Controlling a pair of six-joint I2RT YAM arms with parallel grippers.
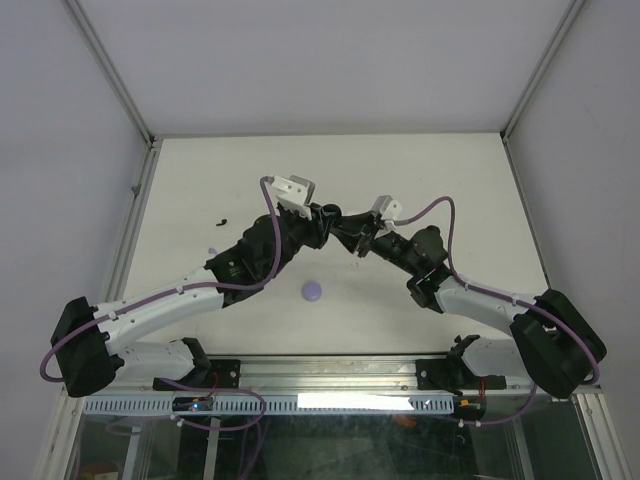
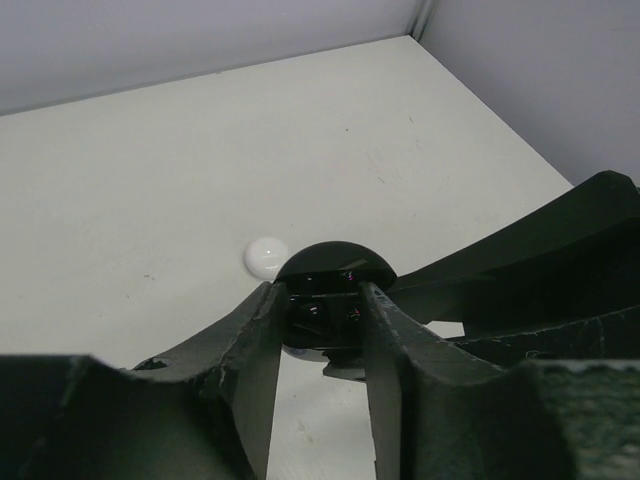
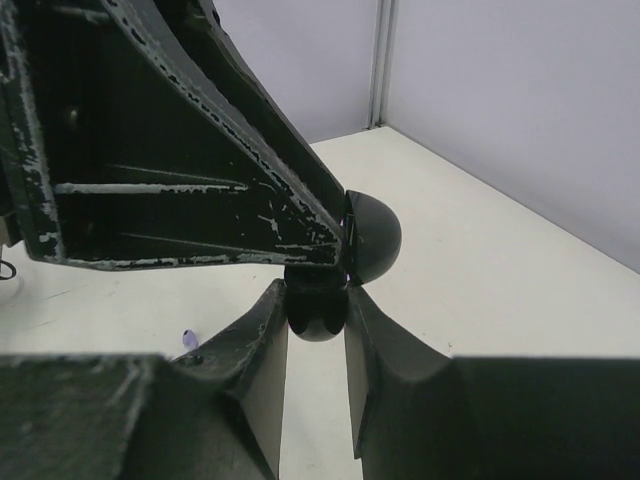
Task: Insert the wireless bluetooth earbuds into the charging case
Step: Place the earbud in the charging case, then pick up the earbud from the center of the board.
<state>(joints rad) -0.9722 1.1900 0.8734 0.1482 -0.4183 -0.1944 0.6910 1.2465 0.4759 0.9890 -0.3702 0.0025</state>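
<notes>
The black charging case (image 2: 335,262) hangs above the table with its domed lid (image 3: 375,235) flipped up. My right gripper (image 3: 318,300) is shut on the case's rounded base (image 3: 318,318). My left gripper (image 2: 318,300) meets it head-on, its jaws slightly apart at the case's open face. Glossy dark shapes (image 2: 312,315) show inside between them; I cannot tell whether they are earbuds. In the top view both grippers (image 1: 340,222) (image 1: 358,240) meet mid-table and partly hide the case. A black earbud (image 1: 220,222) and a lavender earbud (image 1: 213,250) (image 3: 189,340) lie on the table to the left.
A round lavender case (image 1: 312,290) lies on the table in front of the grippers. A white round case (image 2: 265,257) sits on the table just beyond the held case. Grey walls with metal posts (image 1: 130,110) enclose the white table on three sides.
</notes>
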